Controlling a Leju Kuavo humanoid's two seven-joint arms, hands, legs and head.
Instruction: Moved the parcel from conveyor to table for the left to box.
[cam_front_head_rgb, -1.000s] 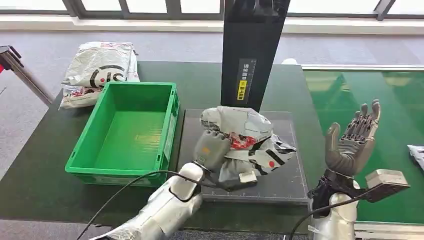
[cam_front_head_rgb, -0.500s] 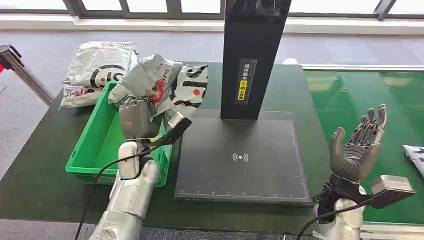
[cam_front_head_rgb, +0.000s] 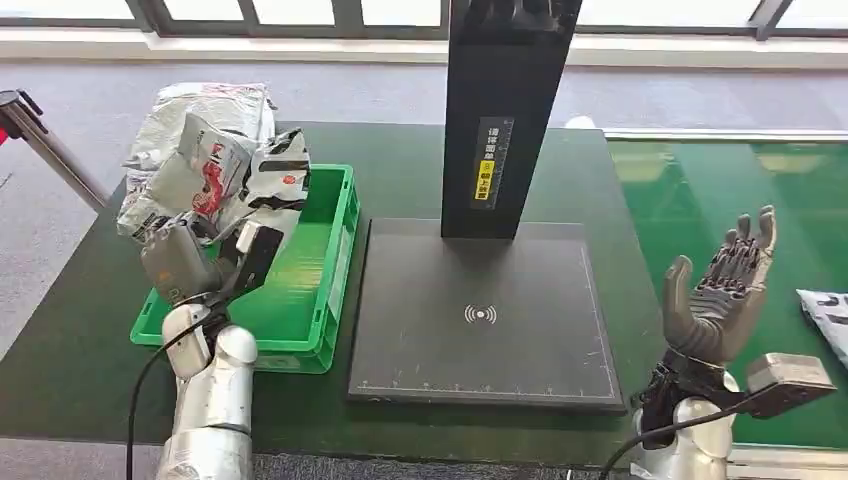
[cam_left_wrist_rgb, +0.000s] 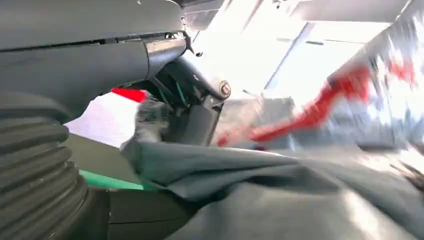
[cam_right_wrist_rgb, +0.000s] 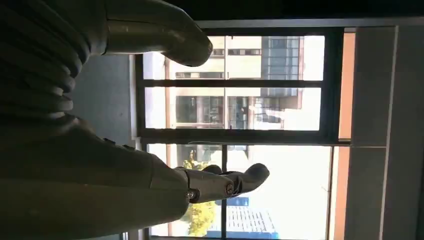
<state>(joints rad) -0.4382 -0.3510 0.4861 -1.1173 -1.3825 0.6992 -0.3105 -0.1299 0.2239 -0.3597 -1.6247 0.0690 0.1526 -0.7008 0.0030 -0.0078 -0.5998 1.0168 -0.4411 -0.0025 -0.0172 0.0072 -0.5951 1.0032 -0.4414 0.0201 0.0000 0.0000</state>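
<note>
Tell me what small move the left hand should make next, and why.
Probably lower and let go: the left hand holds the crumpled grey plastic parcel above the far-left corner of the green plastic crate, not yet inside. Nudging it slightly toward the crate's middle first would keep it off the rim.

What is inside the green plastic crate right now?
The green plastic crate shows bare floor on its right side; the grey crumpled parcel, held by the left robot hand, hides its left part.
</note>
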